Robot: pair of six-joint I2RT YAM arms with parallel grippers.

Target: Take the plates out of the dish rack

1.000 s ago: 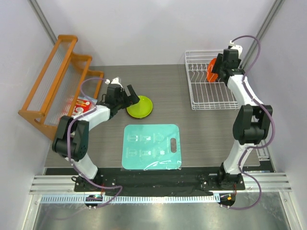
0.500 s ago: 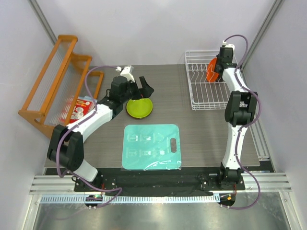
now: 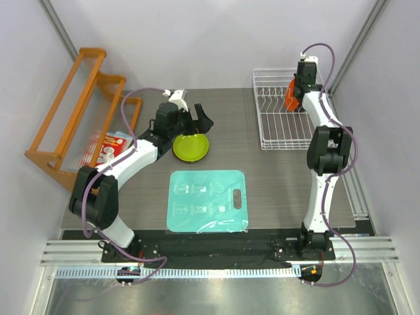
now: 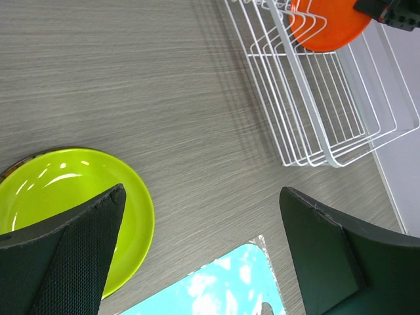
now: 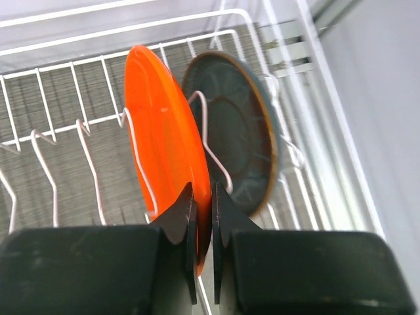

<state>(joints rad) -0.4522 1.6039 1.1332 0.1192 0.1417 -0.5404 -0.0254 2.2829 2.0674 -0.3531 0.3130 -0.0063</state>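
Note:
The white wire dish rack (image 3: pixel 279 134) stands at the back right. An orange plate (image 5: pixel 164 125) stands upright between its tines, and my right gripper (image 5: pixel 203 197) is shut on that plate's rim. In the top view the right gripper (image 3: pixel 293 98) is over the rack's far right corner. A dark blue-teal plate (image 5: pixel 243 144) stands just behind the orange one. A lime green plate (image 3: pixel 191 146) lies flat on the table. My left gripper (image 4: pixel 202 191) hovers open over the green plate's right edge, holding nothing. A red and white printed packet lies at the far left.
An orange wooden rack (image 3: pixel 72 111) leans along the left wall, with the red printed packet at its foot. A teal rectangular mat (image 3: pixel 207 200) lies in the middle near the front. The right wall (image 3: pixel 394 131) runs close beside the dish rack.
My right gripper has closed on the orange plate's rim. The left arm has lifted off the green plate and swung right, its jaws still open.

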